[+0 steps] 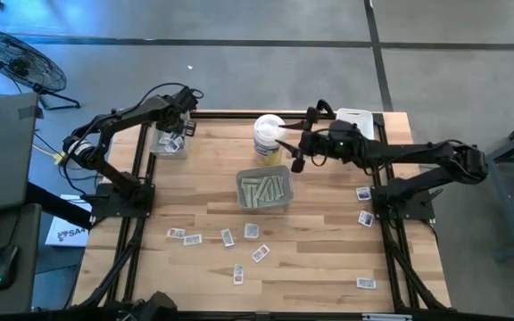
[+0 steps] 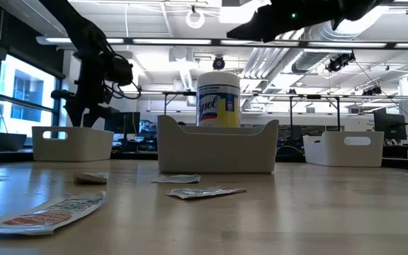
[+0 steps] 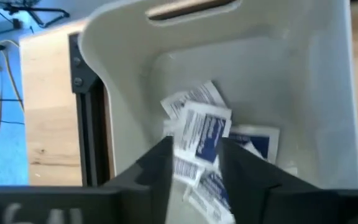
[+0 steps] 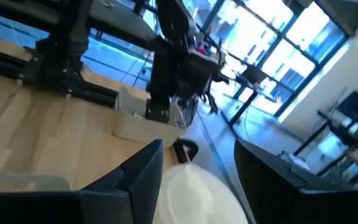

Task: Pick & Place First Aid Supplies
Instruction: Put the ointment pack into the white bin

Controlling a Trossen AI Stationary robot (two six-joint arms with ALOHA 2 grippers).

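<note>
My left gripper (image 1: 184, 127) hangs over the grey-white tray (image 1: 162, 148) at the table's far left, fingers pointing down into it, and is open (image 3: 194, 158). Several white square packets with blue print (image 3: 201, 129) lie in that tray (image 3: 123, 74) below the fingers. My right gripper (image 1: 297, 159) is open and empty (image 4: 197, 162) just above the white tub with the yellow label (image 1: 269, 138), whose lid (image 4: 194, 200) shows under its fingers. Long pale strips (image 1: 264, 189) lie in the middle tray (image 1: 286, 201). More packets (image 1: 227, 237) lie flat on the near half of the table.
A white tray (image 1: 355, 119) stands at the far right corner. Loose packets lie at the right edge (image 1: 364, 193) and the near right (image 1: 366, 283). In the low view the tub (image 2: 218, 99) stands behind the middle tray (image 2: 217, 150), and packets (image 2: 48, 211) lie close in front.
</note>
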